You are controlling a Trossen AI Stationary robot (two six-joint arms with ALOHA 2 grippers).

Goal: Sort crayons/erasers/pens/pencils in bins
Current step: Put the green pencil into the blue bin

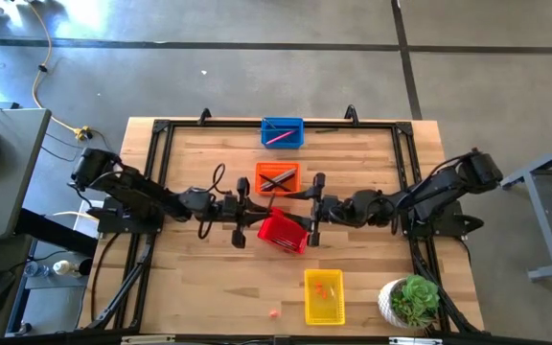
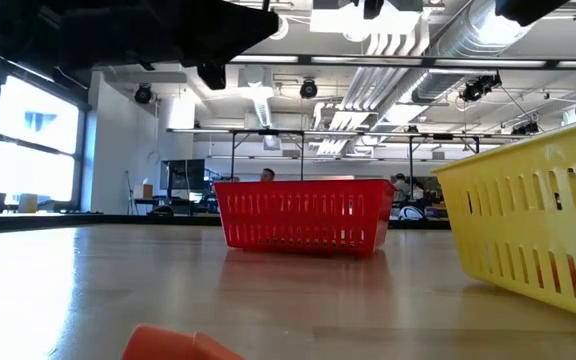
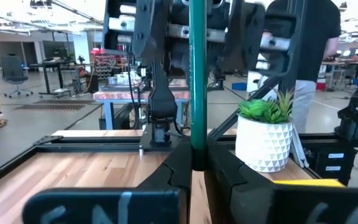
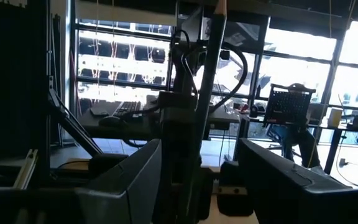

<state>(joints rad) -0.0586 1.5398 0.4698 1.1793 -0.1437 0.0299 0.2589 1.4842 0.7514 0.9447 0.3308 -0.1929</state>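
Observation:
My left gripper [image 1: 260, 203] is shut on a green pencil [image 3: 197, 74] above the table's middle, between the orange basket [image 1: 277, 178] and the tilted red basket [image 1: 283, 232]. My right gripper [image 1: 307, 203] faces it, open. Its fingers [image 4: 135, 180] stand apart on either side of the pencil [image 4: 211, 81]. The blue basket [image 1: 282, 132] at the far edge holds a pink stick. The yellow basket [image 1: 323, 295] near the front holds small orange-red erasers. One eraser [image 1: 274, 312] lies on the table beside it and also shows in the low view [image 2: 183, 345]. My left gripper pinches the green pencil between its two fingers. The fingers reach level from the table's left. The pencil stands upright in the fingertips and is lifted clear of the table.
The orange basket holds dark sticks. A potted green plant [image 1: 410, 302] stands at the front right corner. A black frame [image 1: 161, 134] runs round the table's edges. The red basket [image 2: 303, 215] and yellow basket [image 2: 538, 235] rest on the wooden top.

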